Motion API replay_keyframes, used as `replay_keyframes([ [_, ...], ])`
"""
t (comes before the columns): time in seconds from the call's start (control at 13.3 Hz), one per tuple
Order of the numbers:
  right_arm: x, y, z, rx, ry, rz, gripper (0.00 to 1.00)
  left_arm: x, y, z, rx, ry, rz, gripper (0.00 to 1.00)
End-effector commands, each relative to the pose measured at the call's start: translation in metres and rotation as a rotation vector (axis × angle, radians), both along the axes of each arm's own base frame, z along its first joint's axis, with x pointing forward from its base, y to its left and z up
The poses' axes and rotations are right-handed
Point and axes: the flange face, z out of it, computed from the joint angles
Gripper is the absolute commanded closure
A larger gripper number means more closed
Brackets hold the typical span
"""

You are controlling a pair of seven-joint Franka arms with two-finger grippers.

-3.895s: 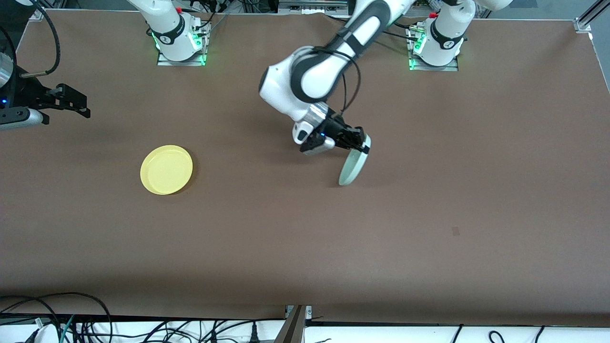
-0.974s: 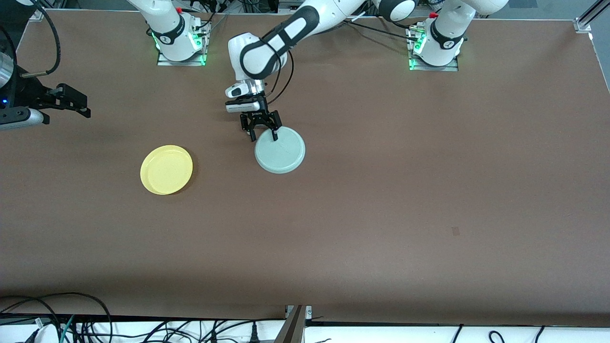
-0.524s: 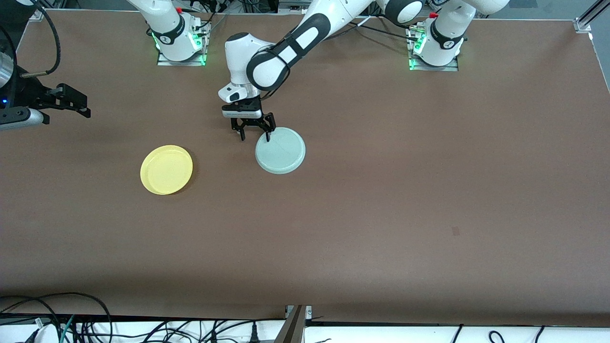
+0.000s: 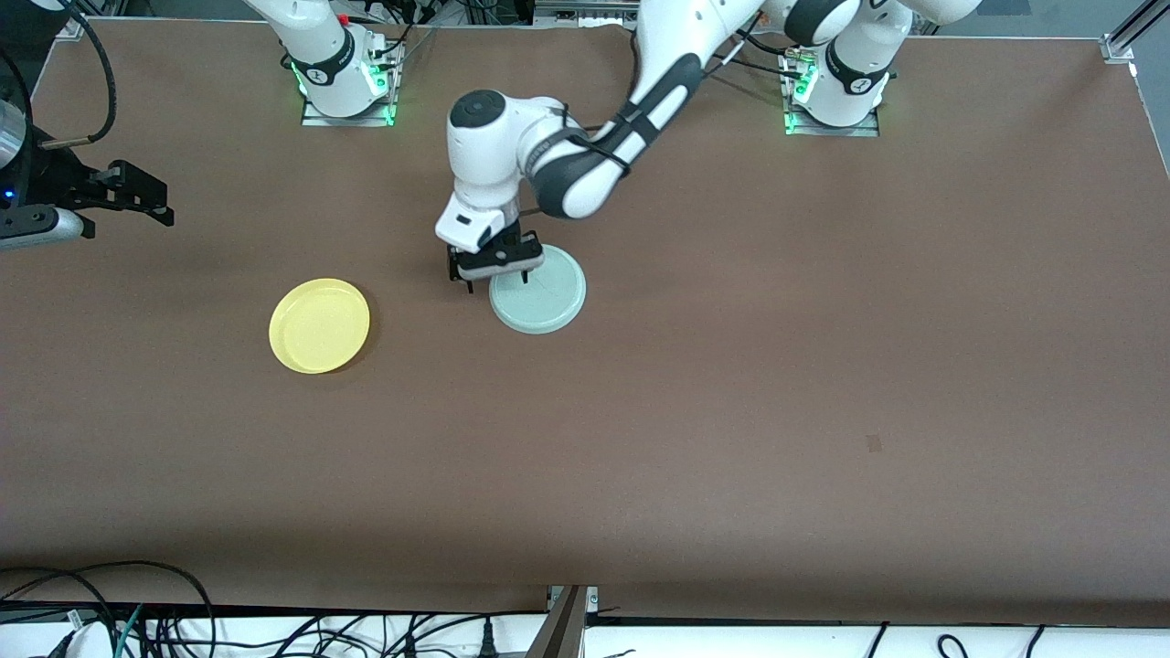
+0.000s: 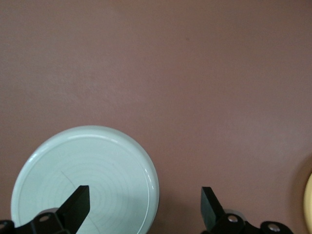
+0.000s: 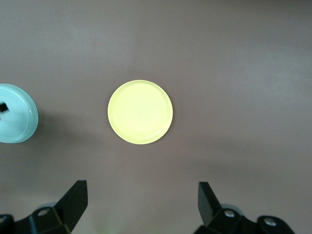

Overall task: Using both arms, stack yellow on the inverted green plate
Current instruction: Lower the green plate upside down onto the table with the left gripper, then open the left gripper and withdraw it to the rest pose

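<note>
The pale mint-green plate lies upside down, flat underside up with faint concentric rings, at upper centre of the front view on the brown tabletop. The left end effector hovers over its rim, fingers spread wide and empty. The yellow plate, seemingly rim-up, sits apart toward the right arm's end. The right end effector waits high above it, wide open.

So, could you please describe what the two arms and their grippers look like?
Both arms are white, rounded segments with dark grey joint bands; the left arm carries a looping black cable. The bases glow green, with a small red part above each. The left gripper and right gripper are black, with two flat fingers.
</note>
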Motion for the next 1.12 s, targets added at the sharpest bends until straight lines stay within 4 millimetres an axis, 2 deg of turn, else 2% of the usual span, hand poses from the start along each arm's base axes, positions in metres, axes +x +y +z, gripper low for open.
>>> replay_keyframes([
  [0.0, -0.002, 0.002, 0.006, 0.005, -0.001, -0.007, 0.0, 0.035, 0.032, 0.045, -0.077, 0.054, 0.067, 0.0],
  [0.15, -0.002, 0.002, 0.006, 0.005, -0.001, -0.007, 0.0, 0.051, 0.058, 0.064, -0.037, 0.111, 0.114, 0.0],
  [0.22, -0.002, 0.002, 0.006, 0.005, -0.001, -0.007, 0.0, 0.058, 0.072, 0.081, -0.025, 0.127, 0.135, 0.0],
  [0.45, -0.002, 0.002, 0.006, 0.005, -0.001, -0.007, 0.0, 0.082, 0.119, 0.144, -0.031, 0.145, 0.202, 0.0],
  [0.75, -0.002, 0.002, 0.006, 0.005, -0.001, -0.007, 0.0, 0.086, 0.177, 0.212, 0.053, 0.185, 0.087, 0.0],
  [0.9, -0.002, 0.002, 0.005, 0.001, 0.001, 0.0, 0.0, 0.102, 0.228, 0.257, 0.05, 0.165, 0.067, 0.0],
  [1.05, -0.002, 0.009, 0.006, -0.002, -0.001, 0.025, 0.0, 0.109, 0.274, 0.287, 0.086, 0.168, -0.068, 0.0],
])
